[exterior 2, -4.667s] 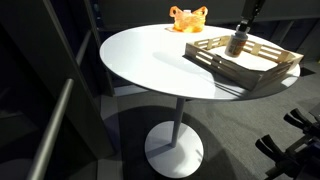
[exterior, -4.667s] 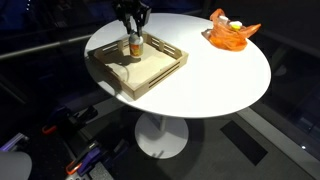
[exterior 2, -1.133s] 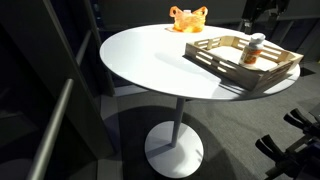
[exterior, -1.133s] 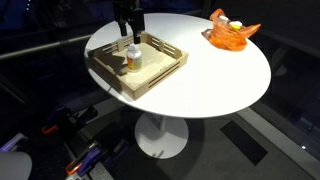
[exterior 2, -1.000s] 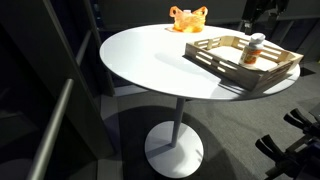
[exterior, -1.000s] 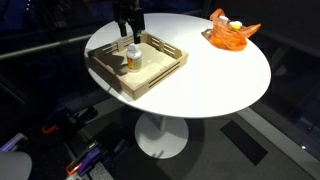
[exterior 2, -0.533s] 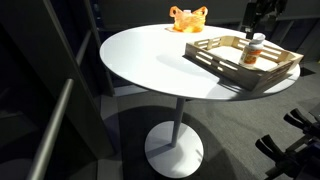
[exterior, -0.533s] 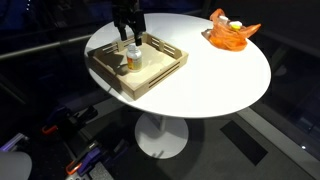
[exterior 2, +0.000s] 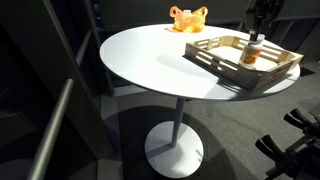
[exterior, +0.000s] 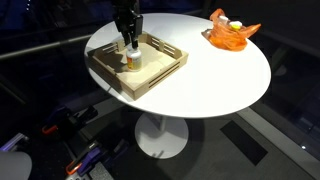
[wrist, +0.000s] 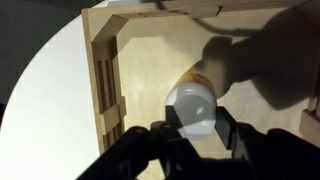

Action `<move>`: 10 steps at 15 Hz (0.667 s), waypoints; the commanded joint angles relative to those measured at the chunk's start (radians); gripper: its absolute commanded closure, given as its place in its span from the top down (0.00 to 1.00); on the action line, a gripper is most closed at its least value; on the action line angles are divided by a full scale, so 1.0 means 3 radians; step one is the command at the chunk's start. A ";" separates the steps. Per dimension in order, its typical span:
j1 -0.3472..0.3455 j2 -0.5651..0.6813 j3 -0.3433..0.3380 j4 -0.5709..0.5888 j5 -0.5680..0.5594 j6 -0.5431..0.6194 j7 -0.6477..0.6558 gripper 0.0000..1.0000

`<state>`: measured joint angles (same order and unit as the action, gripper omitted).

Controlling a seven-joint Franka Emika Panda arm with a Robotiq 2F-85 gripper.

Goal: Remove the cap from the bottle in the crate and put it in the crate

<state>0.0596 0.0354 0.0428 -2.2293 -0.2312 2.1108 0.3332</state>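
The gripper (wrist: 196, 134) is seen with jaws spread, flanking the white cap (wrist: 192, 106) directly beneath it; contact cannot be told. The bottle (exterior 2: 252, 54) is stood upright, long axis vertical, inside the wooden crate (exterior: 152, 82) on the round table (exterior: 215, 75).

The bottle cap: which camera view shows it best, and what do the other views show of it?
The wrist view: the white cap sits large and central, seen from above, flanked by the gripper. In both exterior views the bottle is clearly visible, its cap seen under the gripper.
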 commanded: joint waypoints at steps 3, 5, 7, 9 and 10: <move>0.0000 -0.0048 -0.0001 0.0010 -0.0074 -0.0003 0.0068 0.19; -0.0005 -0.0074 -0.0004 0.0017 -0.0062 -0.0013 0.0054 0.19; -0.0013 -0.0097 -0.0008 0.0029 -0.0044 -0.0025 0.0036 0.19; -0.0027 -0.0112 -0.0015 0.0047 -0.0024 -0.0035 0.0031 0.19; -0.0037 -0.0109 -0.0022 0.0063 -0.0010 -0.0042 0.0034 0.19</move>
<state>0.0558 0.0188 0.0410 -2.2234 -0.2313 2.1112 0.3332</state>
